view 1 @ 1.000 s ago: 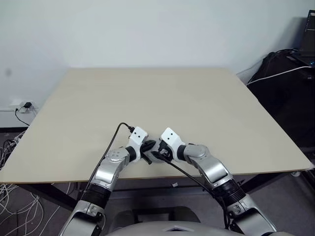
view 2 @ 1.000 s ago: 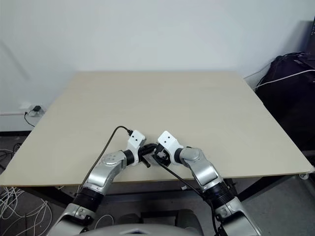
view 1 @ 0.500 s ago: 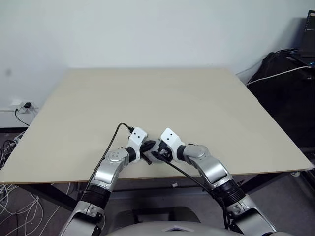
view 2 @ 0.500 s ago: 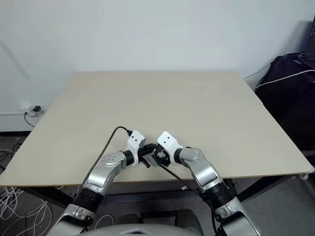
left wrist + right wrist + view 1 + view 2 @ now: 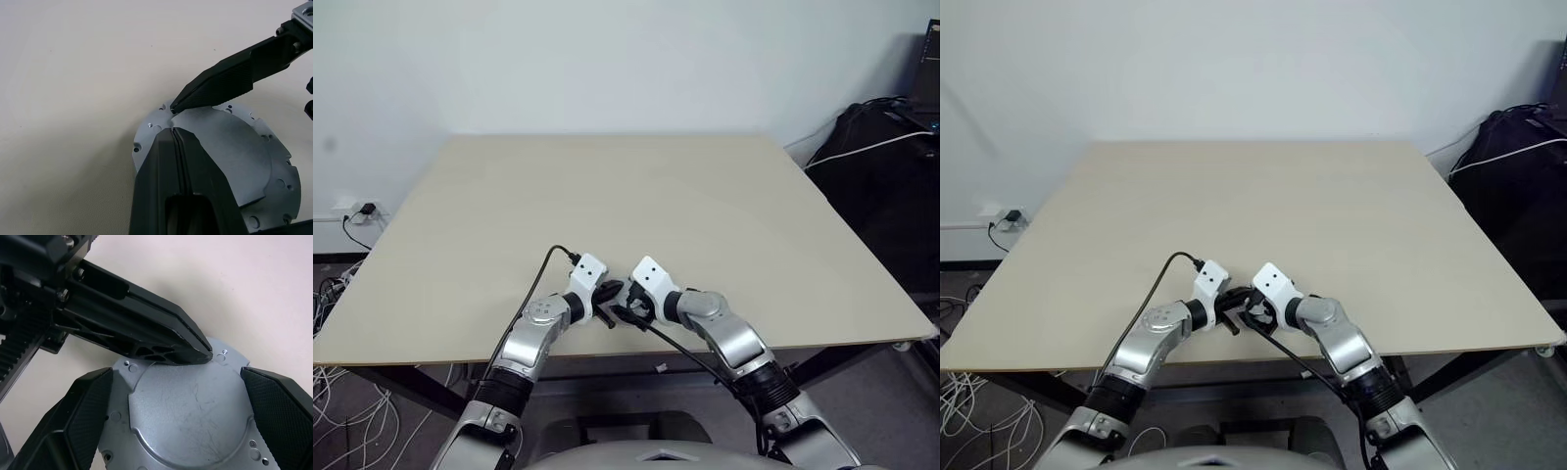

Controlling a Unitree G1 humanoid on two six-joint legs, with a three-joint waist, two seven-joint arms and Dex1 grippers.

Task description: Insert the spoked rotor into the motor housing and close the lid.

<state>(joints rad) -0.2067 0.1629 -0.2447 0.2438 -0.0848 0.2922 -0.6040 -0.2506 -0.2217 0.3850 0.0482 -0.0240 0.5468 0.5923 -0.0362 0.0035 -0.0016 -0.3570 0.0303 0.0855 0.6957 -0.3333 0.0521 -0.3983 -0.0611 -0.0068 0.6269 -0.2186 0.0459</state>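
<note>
Beige table (image 5: 705,196), white wall (image 5: 607,59), black bags (image 5: 891,166) at right, floor cables (image 5: 342,392).

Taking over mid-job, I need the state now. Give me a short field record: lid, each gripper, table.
lid: silver-grey disc lying raised above the table, near its front edge
left gripper: shut, fingertips over the lid's top
right gripper: open, one finger on each side of the lid
rotor, housing: cannot tell; the lid covers whatever lies below

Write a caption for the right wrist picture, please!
Right tool open around the silver lid; shut left tool is at its edge, above the table.
</note>
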